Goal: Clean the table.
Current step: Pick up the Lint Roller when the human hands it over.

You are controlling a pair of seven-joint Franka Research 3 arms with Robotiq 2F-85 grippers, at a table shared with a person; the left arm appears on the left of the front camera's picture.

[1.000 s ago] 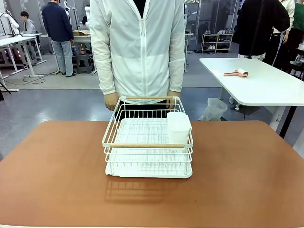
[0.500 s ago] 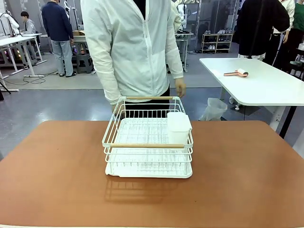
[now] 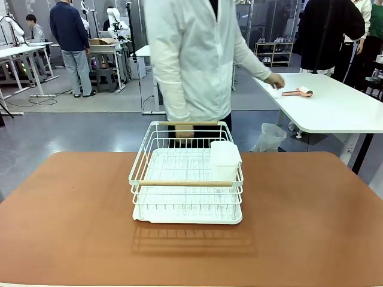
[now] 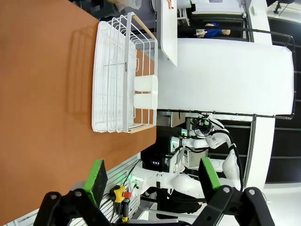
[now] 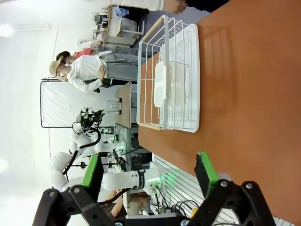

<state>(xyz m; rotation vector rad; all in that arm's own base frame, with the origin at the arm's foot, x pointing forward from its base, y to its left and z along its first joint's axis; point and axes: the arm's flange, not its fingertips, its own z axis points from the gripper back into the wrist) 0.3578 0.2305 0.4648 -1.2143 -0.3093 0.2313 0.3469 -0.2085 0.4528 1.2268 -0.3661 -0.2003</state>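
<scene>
**BENCH CLEANING: STANDBY AND RACK HANDLING**

**State of the equipment.** The left hand is seen fully spread, with nothing between its green pads. The right hand is likewise spread wide and empty. Both are held above the near edge, at 6 o'clock of the bench.

**Position of the work.** The reddish-brown bench is spread across the front view. A white wire dish rack is stood at its centre on a drip tray. A white cutlery holder is hung inside the rack at 3 o'clock. One wooden handle is fitted at the rack's 6 o'clock side and a second at its 12 o'clock side.

**Shared workspace.** A person is stood at 12 o'clock of the bench. One arm is stretched toward a pink-handled roller lying on the white-topped table at 2 o'clock.

**Procedure (judged).** Cleaning appears not yet begun, as the rack is in place on the bench.

1. Both hands should be kept back until the person's intent is plain, because a tool may be brought over.
2. If the rack is to be removed, a wooden handle is best gripped at its middle.
3. The rack should be lifted level, so that the tray is not shed and the holder is not tipped out.
4. Wire sections should be avoided as grip points, since slip is likely there.
</scene>
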